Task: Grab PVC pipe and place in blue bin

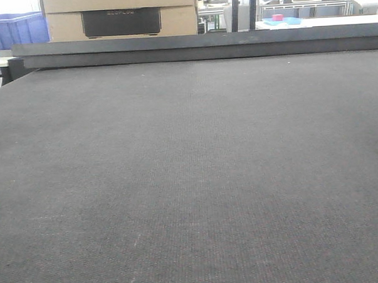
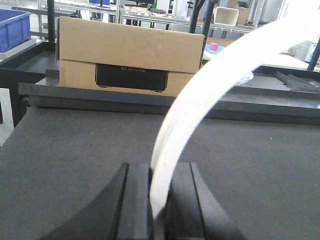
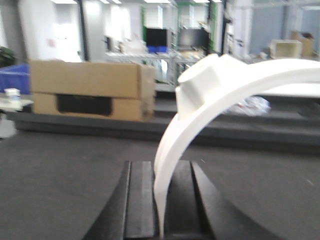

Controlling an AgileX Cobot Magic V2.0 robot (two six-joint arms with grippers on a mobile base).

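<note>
Between the jaws of my right gripper (image 3: 161,197), no PVC pipe is clamped, a fixed white band in front of the camera arcing up and right with a square tab showing. My left gripper (image 2: 157,197) is likewise empty, behind a white curved band (image 2: 200,100) whose ends I cannot see. I judge the grab, carry and drop all left: the blue bin (image 1: 14,29) sits far left beyond the dark table (image 1: 190,179), beside a cardboard box (image 1: 120,1).
</note>
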